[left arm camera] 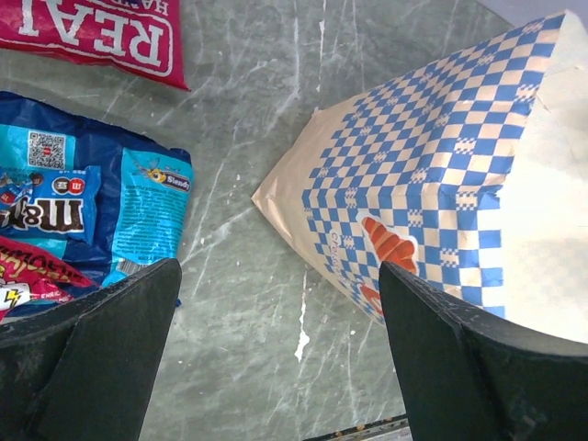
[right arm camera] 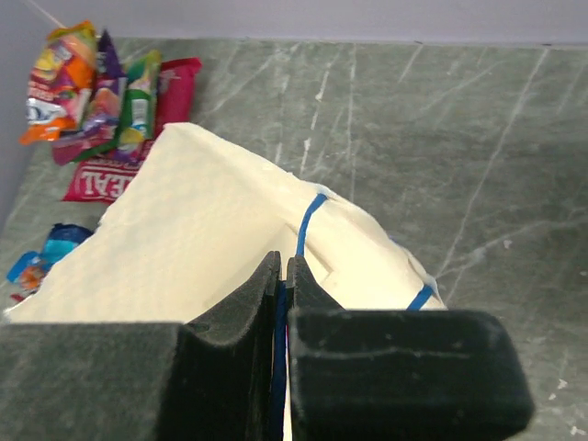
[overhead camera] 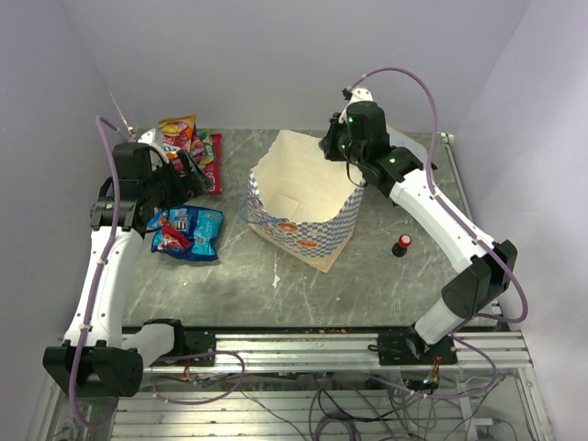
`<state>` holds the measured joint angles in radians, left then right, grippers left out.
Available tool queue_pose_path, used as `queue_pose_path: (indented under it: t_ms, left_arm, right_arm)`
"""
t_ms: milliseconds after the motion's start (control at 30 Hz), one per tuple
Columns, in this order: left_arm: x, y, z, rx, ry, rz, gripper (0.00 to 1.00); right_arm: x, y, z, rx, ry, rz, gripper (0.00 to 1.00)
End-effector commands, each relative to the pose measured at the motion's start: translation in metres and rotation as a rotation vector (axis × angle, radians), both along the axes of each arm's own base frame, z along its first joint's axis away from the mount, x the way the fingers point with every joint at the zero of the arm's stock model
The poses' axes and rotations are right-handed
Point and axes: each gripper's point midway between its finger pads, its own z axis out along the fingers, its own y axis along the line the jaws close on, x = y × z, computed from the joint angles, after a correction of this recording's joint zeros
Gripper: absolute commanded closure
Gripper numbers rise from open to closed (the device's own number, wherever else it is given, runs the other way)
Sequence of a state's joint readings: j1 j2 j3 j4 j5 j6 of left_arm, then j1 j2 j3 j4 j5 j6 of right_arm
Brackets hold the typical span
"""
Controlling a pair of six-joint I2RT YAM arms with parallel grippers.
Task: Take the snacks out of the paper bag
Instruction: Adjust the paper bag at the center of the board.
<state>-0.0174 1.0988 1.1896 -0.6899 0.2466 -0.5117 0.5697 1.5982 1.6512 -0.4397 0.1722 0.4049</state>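
Grey marbled worktop (overhead camera: pixel 441 276) fills my screen, with pale walls behind it. The bag (overhead camera: pixel 308 230) stands up in the middle with its mouth open to the top. It has blue-and-white squares outside and is cream inside. My right gripper (right arm camera: pixel 283 294) is at the far right edge of the bag's mouth. Its jaws are pinched tight on the blue cord (right arm camera: pixel 309 216), which comes over the cream rim and goes in between the pads. I cannot see the bottom of the bag well enough to tell what is in it.

The snacks I can see all lie on the worktop, left of the bag. Blue packets (overhead camera: pixel 186 231) sit near the bag but do not touch it. Farther back, in the left corner, is a little heap. A red packet (left arm camera: pixel 101 32) with "REAL" on it lies flat there. An orange packet (overhead camera: pixel 176 127) and pink-purple bags (right arm camera: pixel 103 101) lie on or against it.

My left gripper (left arm camera: pixel 278 280) hangs over the bare worktop between the blue packets and the bag. Its jaws are wide apart and hold nothing.

A small red-and-black knob (overhead camera: pixel 402 244) stands on the worktop right of the bag, well apart from it.
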Motion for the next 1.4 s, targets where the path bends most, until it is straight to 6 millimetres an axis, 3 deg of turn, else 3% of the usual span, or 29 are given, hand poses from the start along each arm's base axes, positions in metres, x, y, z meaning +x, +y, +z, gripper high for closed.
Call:
queue_pose_path:
  t_ms: [0,233,367,533,667,767,867,1067,1100,1233,1367]
  left_arm:
    - [-0.005,-0.008,0.025,-0.052,-0.033,-0.024,0.01]
    - [-0.002,-0.026,0.052,-0.157,-0.084,-0.072,0.02]
    - [0.000,-0.026,0.061,-0.169,-0.122,-0.067,0.02]
    - [0.007,-0.033,0.070,-0.195,-0.118,-0.105,0.02]
    - [0.013,-0.033,0.088,-0.188,-0.154,-0.108,0.01]
    - [0.022,-0.035,0.101,-0.211,-0.198,-0.111,0.02]
    - [0.036,-0.046,0.112,-0.234,-0.207,-0.125,0.01]
    - [0.037,-0.109,0.146,-0.204,-0.252,-0.249,0.01]
    - [0.036,-0.114,0.152,-0.199,-0.262,-0.261,0.01]
    - [0.025,-0.116,0.165,-0.168,-0.275,-0.289,0.01]
    - [0.008,-0.100,0.176,-0.111,-0.303,-0.256,0.01]
  right_arm:
    - [0.015,-0.019,0.004,-0.063,-0.033,-0.063,1.00]
    - [0.022,-0.029,-0.006,-0.126,-0.036,-0.088,1.00]
    - [0.022,-0.030,-0.005,-0.109,-0.024,-0.077,1.00]
    - [0.022,-0.047,-0.007,-0.142,-0.027,-0.125,0.98]
    - [0.019,-0.048,0.003,-0.126,-0.031,-0.114,0.90]
    - [0.018,-0.048,0.020,-0.109,-0.044,-0.106,0.78]
    - [0.013,-0.041,0.029,-0.116,-0.017,-0.045,0.54]
    - [-0.008,-0.042,0.033,-0.132,0.060,0.007,0.17]
    - [-0.013,-0.042,0.035,-0.118,0.063,0.006,0.05]
    - [-0.032,-0.051,0.052,-0.059,0.044,-0.018,0.00]
    - [-0.059,-0.059,0.076,-0.058,0.012,0.037,0.00]
